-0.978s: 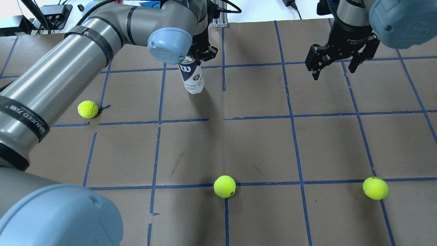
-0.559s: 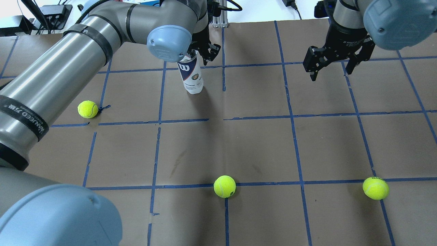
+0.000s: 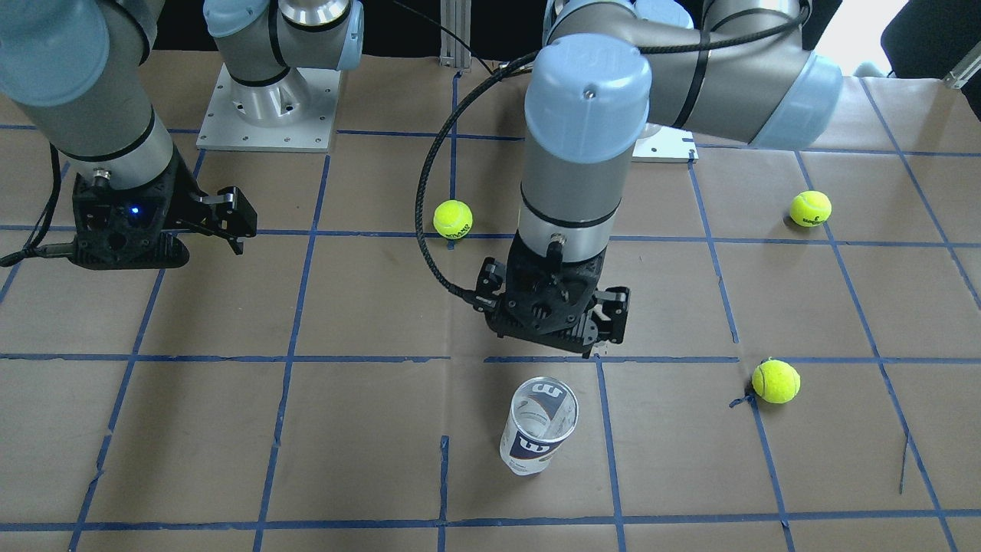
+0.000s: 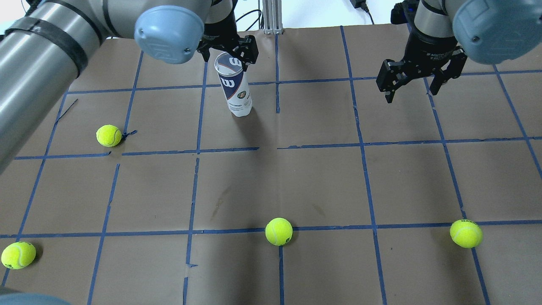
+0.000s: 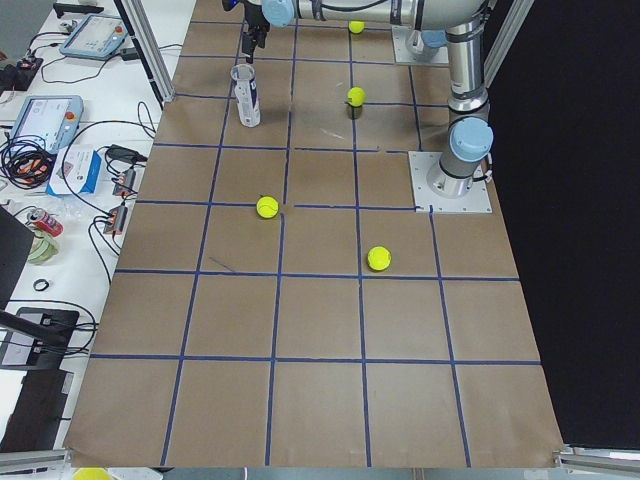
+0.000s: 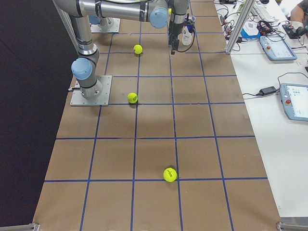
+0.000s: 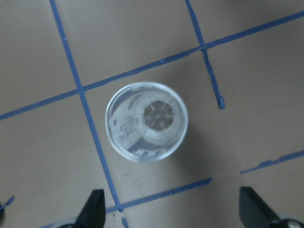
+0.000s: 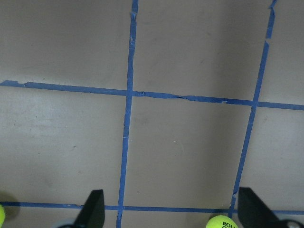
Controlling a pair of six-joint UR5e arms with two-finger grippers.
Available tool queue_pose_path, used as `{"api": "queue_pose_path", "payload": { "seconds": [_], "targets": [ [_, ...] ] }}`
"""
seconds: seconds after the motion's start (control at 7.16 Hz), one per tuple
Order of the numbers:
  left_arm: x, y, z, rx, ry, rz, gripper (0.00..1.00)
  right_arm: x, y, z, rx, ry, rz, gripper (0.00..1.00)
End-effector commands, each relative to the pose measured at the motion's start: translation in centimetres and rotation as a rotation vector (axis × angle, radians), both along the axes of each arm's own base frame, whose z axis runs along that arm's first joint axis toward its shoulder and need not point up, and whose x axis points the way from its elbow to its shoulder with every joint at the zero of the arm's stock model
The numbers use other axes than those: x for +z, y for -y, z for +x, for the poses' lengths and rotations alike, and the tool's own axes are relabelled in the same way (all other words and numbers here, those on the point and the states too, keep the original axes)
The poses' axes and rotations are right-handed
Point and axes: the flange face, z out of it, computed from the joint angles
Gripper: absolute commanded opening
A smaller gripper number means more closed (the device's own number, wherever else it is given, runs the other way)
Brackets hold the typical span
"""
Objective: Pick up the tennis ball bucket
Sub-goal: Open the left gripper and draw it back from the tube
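Hovering left end effector (image 7: 173,213) spread wide, empty, over upright tennis ball bucket (image 4: 237,91) standing below on counter (image 4: 322,178), hanging right end effector (image 4: 411,91) equally wide well aside.

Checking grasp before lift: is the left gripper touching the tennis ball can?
Apart. The left wrist view shows the left gripper open, both fingertips clear of the tennis ball can, with a plain gap between them.

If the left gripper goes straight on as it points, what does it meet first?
Probably the can, at its open rim; the left gripper hangs open above it, though depth is unclear.
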Motion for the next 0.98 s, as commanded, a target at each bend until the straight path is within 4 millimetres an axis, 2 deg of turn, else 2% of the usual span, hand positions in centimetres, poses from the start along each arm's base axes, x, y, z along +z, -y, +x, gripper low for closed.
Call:
{"api": "queue_pose_path", "payload": {
  "seconds": [0.0, 0.14, 0.28, 0.42, 0.84],
  "targets": [
    [2.1, -5.0, 4.1, 0.136, -0.008, 0.021, 1.00, -0.7, -0.4, 0.2, 0.018, 0.001, 0.017, 1.00],
    [2.7, -7.0, 7.2, 0.184, -0.012, 0.017, 1.00, 0.1, -0.4, 0.1, 0.006, 0.005, 0.001, 1.00],
    [3.1, -8.0, 9.4, 0.220, -0.054, 0.022, 1.00, -0.3, -0.5, 0.3, 0.009, 0.002, 0.009, 1.00],
    [3.7, -8.2, 10.6, 0.242, -0.089, 0.017, 1.00, -0.8, -0.3, 0.1, 0.002, 0.001, 0.013, 1.00],
    [3.8, -8.5, 11.0, 0.248, -0.081, 0.015, 1.00, 0.2, -0.2, 0.1, -0.002, 0.005, -0.009, 1.00]
  ]
}}
